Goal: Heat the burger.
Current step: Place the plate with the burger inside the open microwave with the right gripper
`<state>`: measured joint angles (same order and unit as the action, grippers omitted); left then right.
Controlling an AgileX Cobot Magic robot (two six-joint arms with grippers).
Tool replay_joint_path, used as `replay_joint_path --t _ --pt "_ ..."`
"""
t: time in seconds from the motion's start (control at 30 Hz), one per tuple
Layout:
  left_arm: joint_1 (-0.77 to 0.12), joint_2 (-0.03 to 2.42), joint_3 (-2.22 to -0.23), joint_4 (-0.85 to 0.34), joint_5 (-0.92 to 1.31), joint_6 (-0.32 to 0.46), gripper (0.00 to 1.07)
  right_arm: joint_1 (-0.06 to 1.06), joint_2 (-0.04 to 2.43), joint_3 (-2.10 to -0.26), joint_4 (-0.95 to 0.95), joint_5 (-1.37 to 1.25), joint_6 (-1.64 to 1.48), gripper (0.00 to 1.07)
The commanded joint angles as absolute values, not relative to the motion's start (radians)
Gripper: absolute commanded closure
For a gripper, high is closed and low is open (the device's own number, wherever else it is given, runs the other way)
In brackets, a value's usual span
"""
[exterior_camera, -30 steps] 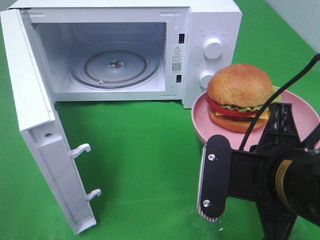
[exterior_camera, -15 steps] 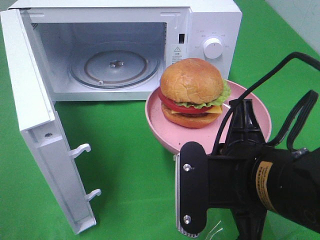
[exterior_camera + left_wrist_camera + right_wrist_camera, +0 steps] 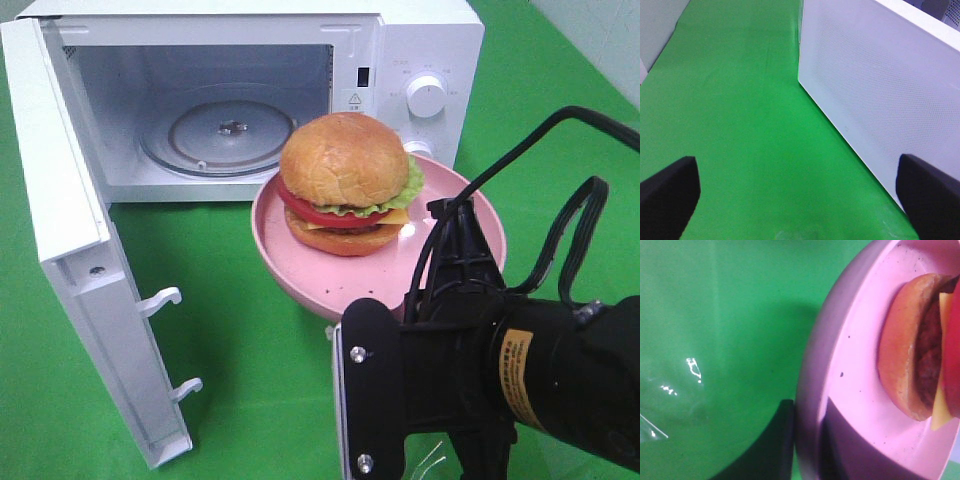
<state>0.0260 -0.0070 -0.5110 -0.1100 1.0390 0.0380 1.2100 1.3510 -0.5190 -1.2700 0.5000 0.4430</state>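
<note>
The burger (image 3: 345, 180) with its golden bun, lettuce, tomato and cheese rides on a pink plate (image 3: 300, 270), just in front of the open microwave (image 3: 420, 50). My right gripper (image 3: 455, 225) is shut on the plate's near-right rim. The right wrist view shows that grip close up: right gripper (image 3: 807, 450), one finger either side of the plate (image 3: 860, 365) wall, burger (image 3: 910, 355) beyond. My left gripper (image 3: 800, 200) stands open over bare cloth beside the door's outer face (image 3: 880, 90); it is outside the exterior high view.
The microwave door (image 3: 60, 200) swings wide to the left, latch hooks pointing right. A glass turntable (image 3: 230, 135) lies inside the cavity. Two knobs (image 3: 427, 97) sit on the panel. Green cloth (image 3: 250, 350) covers the table. The right arm's black body fills the lower right.
The right arm has carried the plate and burger leftward, from in front of the knob panel to in front of the cavity's right side. Door unchanged.
</note>
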Motion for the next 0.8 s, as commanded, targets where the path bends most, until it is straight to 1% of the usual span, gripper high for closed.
replay_joint_path --t 0.03,0.23,0.43,0.47,0.57,0.63,0.8 --pt "0.029 -0.024 -0.509 -0.113 1.035 0.04 0.06 1.206 1.341 -0.525 -1.35 0.46 0.438 1.07" --pt "0.029 -0.024 -0.509 -0.113 1.035 0.04 0.06 1.206 1.341 -0.525 -1.405 0.436 0.413 1.07" --pt "0.029 -0.024 -0.509 -0.113 1.035 0.04 0.06 1.203 1.341 -0.525 -1.416 0.423 0.391 1.07" --pt "0.029 -0.024 -0.509 -0.113 1.035 0.04 0.06 1.179 1.341 -0.525 -1.416 0.399 0.383 1.07" --pt "0.029 -0.024 -0.509 -0.113 1.035 0.04 0.06 1.16 1.341 -0.525 -1.415 0.384 0.377 1.07" --pt "0.029 -0.024 -0.509 -0.113 1.035 0.04 0.06 1.084 1.341 -0.526 -1.414 0.344 0.325 1.07" --pt "0.029 -0.024 -0.509 -0.113 1.035 0.04 0.06 1.047 1.341 -0.526 -1.391 0.312 0.258 1.07"
